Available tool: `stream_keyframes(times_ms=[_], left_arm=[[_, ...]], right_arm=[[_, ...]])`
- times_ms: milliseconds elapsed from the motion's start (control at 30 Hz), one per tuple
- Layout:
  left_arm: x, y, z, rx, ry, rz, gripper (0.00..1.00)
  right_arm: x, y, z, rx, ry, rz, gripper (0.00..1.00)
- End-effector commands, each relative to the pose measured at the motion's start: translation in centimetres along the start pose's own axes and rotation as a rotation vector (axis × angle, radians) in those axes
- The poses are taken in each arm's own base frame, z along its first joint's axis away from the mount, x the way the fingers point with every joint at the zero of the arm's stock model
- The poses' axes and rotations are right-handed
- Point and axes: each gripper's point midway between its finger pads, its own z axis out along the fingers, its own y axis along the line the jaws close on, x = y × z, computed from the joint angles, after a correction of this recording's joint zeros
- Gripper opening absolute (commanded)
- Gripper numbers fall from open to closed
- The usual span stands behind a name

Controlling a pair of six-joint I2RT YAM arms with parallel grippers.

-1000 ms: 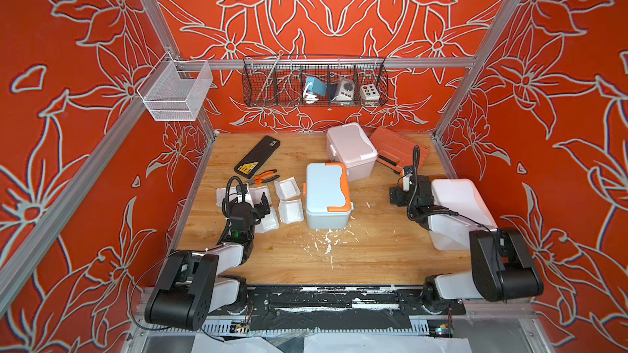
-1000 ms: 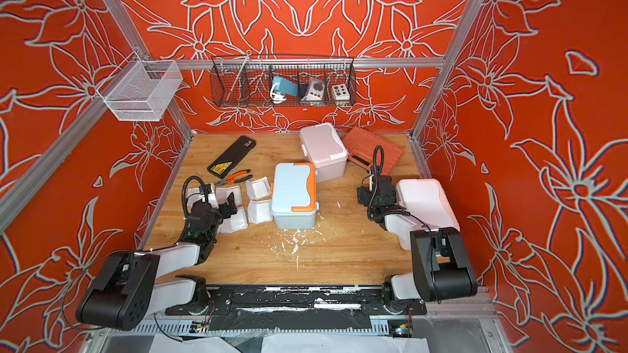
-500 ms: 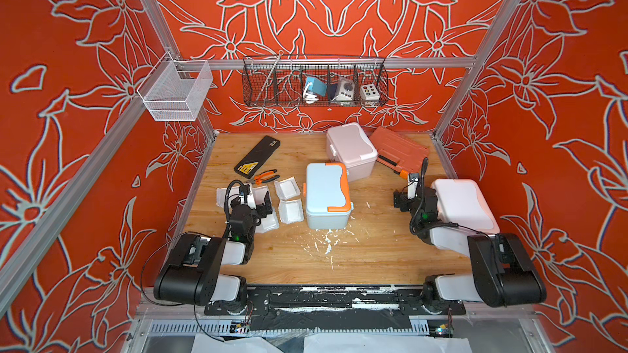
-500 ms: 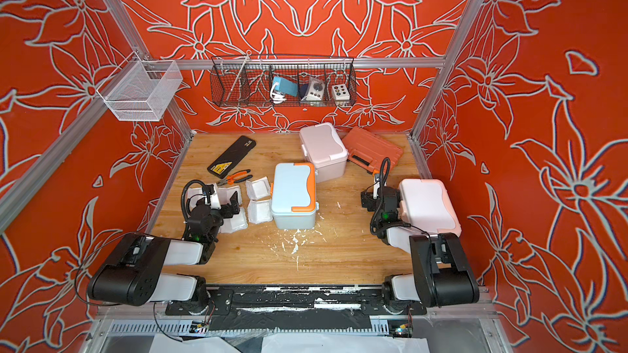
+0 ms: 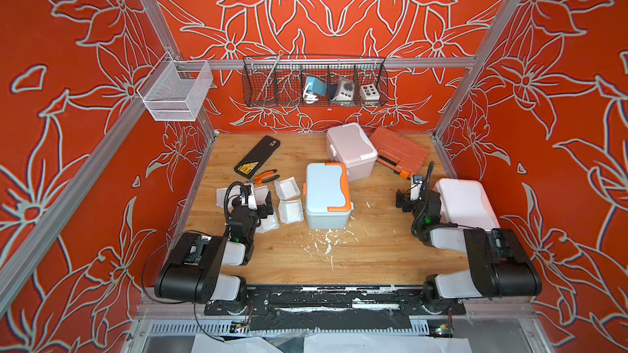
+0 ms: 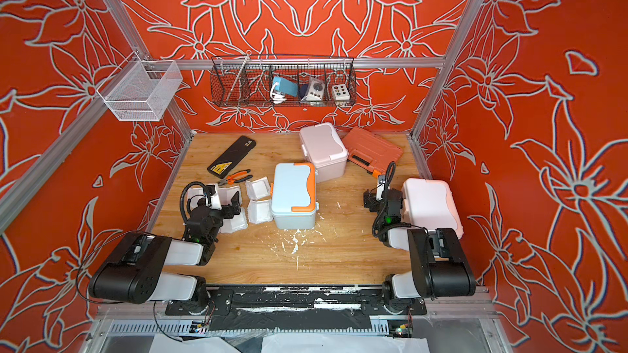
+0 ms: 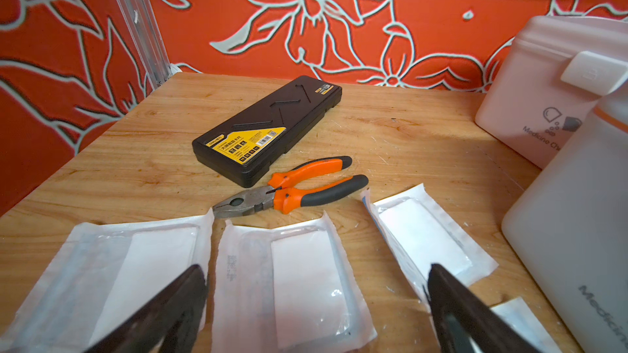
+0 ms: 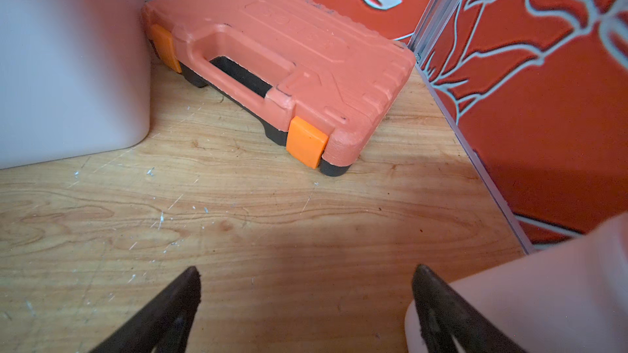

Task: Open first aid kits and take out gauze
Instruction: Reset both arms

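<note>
The first aid kits (image 6: pixel 294 191) sit closed on the desk (image 5: pixel 339 259): white kit (image 5: pixel 465 203) by the right edge, blue-grey kit (image 5: pixel 326 195) mid-desk, pink kit (image 5: pixel 351 151) just behind it near the back edge. The right gripper (image 8: pixel 306 270), jaws wide and empty, hangs beside the white kit. The left gripper (image 7: pixel 316 271), likewise spread and empty, hangs over the gauze packets (image 5: pixel 290 210) lying flat near the left edge.
</note>
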Motion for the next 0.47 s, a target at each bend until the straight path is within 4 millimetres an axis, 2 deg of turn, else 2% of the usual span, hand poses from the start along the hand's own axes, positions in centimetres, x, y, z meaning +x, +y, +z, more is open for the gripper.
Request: stream_keyframes(times_ms=[0,433], left_arm=[[-0.75,-0.12,-0.06,0.010,-0.034,0.017,0.98],[-0.72,-0.13,-0.07,0.010,-0.033,0.017,0.98]], right_arm=[[-0.93,-0.08,-0.04,-0.005,-0.026,0.007,0.97],[-0.99,-0.05,0.12,-0.008,-0.026,0.009,0.97]])
